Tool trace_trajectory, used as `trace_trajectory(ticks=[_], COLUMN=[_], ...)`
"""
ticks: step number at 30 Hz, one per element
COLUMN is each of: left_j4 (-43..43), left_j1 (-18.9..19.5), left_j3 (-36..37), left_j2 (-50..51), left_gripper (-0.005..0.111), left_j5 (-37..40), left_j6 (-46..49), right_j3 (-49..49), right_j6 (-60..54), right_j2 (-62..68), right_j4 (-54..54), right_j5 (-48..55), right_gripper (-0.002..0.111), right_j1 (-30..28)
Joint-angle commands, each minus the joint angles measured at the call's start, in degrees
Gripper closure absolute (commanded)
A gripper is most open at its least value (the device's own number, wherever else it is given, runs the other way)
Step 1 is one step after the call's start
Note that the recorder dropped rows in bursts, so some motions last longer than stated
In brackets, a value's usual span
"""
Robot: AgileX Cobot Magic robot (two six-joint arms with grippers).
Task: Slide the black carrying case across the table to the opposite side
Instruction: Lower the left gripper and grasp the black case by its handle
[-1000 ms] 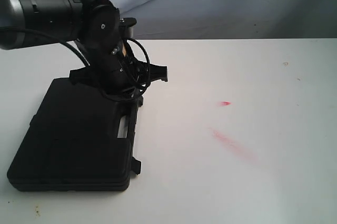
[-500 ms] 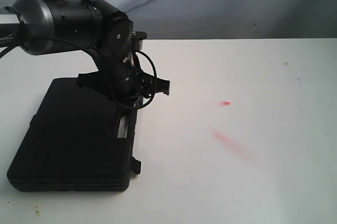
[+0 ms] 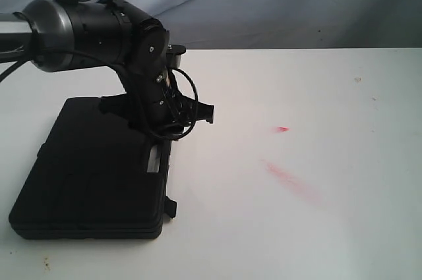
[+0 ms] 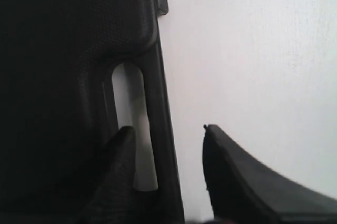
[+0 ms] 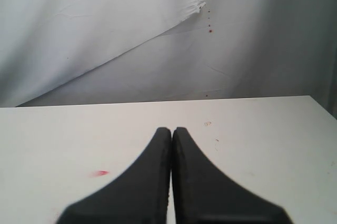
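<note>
Saw the case (image 3: 92, 168) flat on the left of the bench (image 3: 297, 227), long axis running near to far, handle (image 4: 162, 92) facing right, left tool (image 4: 167, 129) spread astride it, right tool (image 5: 171, 129) pressed together

The case (image 3: 92, 174) is matte black, finely pebbled; the table (image 3: 316, 82) is white, with red smears (image 3: 289, 178) right of the case.

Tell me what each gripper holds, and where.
Nothing yet. The left gripper is open astride the handle of the case; the right gripper is shut, empty.
</note>
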Motion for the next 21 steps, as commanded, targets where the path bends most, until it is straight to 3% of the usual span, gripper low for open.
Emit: trace_trajectory(ticks=[1, 21], left_j4=[-0.6, -2.0], left_j1=[0.2, 0.2], left_j3=[-0.3, -0.3], left_j2=[1.8, 6.8], left_gripper=[0.066, 0.066], left_j5=[0.2, -3.9], left_j6=[-0.3, -0.5], right_j3=[0.2, 0.2], right_j6=[-0.2, -0.2], right_j2=[-0.3, -0.3], right_j4=[0.5, 0.5], right_j5=[-0.1, -0.1], right_gripper=[0.108, 0.108], right_j1=[-0.3, -0.3])
